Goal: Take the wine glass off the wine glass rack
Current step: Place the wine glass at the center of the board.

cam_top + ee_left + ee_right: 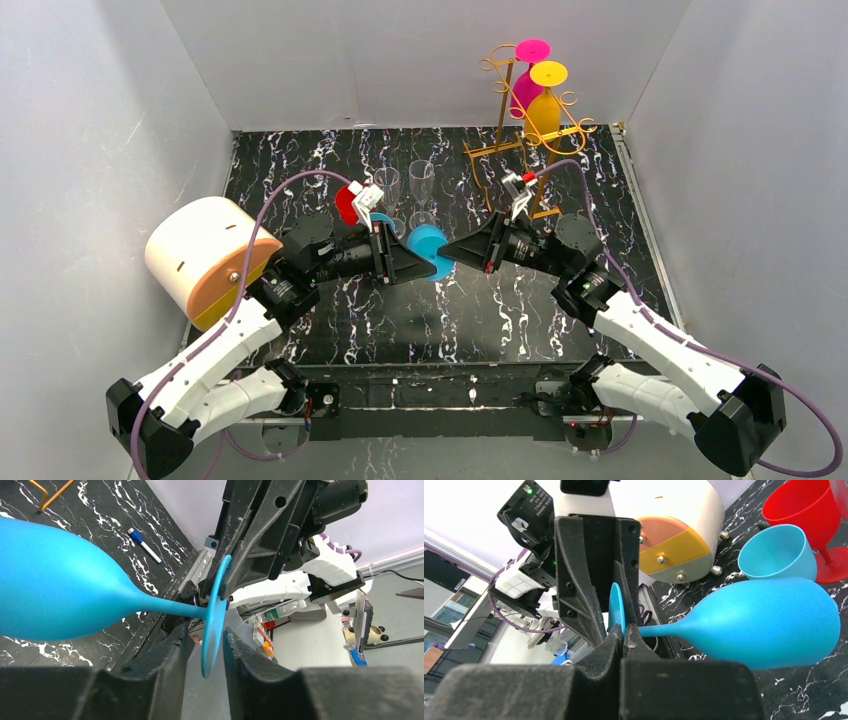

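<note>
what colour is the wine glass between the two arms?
Blue: the matte blue wine glass, best seen in the right wrist view.

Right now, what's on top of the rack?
A pink wine glass and a yellow wine glass hang upside down. Their bases cover the hooks holding them on the rack.

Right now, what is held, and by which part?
The right pincer holds the blue wine glass by the edge of its foot.

Blue wine glass [428, 246]: opaque, matte, held upside down, off the wine glass rack [504, 105], well to its near-left. Rack: gold wire, upright; magenta glass [527, 88] and yellow glass [545, 112] hang inverted.
</note>
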Robot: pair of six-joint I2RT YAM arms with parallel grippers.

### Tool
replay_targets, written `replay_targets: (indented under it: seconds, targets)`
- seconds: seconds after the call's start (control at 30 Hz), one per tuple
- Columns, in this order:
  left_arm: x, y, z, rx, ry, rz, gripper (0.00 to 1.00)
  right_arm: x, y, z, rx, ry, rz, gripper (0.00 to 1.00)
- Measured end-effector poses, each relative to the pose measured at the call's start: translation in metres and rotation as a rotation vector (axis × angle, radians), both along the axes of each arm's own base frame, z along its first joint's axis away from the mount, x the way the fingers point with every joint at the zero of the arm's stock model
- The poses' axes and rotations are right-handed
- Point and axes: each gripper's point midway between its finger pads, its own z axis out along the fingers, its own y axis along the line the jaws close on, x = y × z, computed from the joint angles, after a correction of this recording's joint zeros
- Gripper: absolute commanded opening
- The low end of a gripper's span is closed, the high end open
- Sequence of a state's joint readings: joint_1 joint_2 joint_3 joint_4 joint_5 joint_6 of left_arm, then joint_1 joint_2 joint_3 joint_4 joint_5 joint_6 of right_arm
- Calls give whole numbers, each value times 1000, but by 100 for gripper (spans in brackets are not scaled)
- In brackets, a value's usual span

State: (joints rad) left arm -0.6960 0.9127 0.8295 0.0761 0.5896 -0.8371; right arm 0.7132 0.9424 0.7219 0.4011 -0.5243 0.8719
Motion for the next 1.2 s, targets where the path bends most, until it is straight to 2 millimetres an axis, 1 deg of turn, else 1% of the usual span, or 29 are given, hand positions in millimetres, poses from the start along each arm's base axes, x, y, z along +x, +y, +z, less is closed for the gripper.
replay_targets:
  seconds: [0.1,0.37,0.47,0.57,0.67,0.8,0.83,0.9,0.93,0.97,1.0,1.07,1.2]
  targets:
    - [0,-1,1,-3,3,-1,40,1,0,5,18,-20,-6,1]
    - [-4,-2,-1,-14,36,-16,37,2,0,11,35,-37,-17,1]
    - [-3,-3,3,-40,40,-14,31,1,0,11,35,-37,-11,1]
    - [-3,-5,8,-82,43,-16,26,0,1,10,35,-36,-5,1]
    - [-3,-6,7,-103,52,-19,23,0,1,11,37,-33,-5,1]
    - [-3,-7,9,-113,59,-19,0,1,4,11,45,-29,-1,2]
    - [-3,-7,9,-112,56,-19,0,1,4,10,42,-26,0,8]
    - [-3,-7,7,-104,50,-19,0,2,5,9,39,-23,0,26]
    - [-2,-6,6,-98,44,-20,0,1,5,9,37,-24,0,33]
    - [-3,-6,5,-90,38,-21,0,1,5,8,37,-19,-1,37]
    - [-3,-6,2,-77,34,-25,0,2,5,8,36,-20,-4,41]
    - [-6,-4,-6,-42,29,-41,0,3,4,8,34,-27,-11,45]
    - [-13,-2,-20,13,15,-82,0,6,-2,5,1,-42,-61,48]
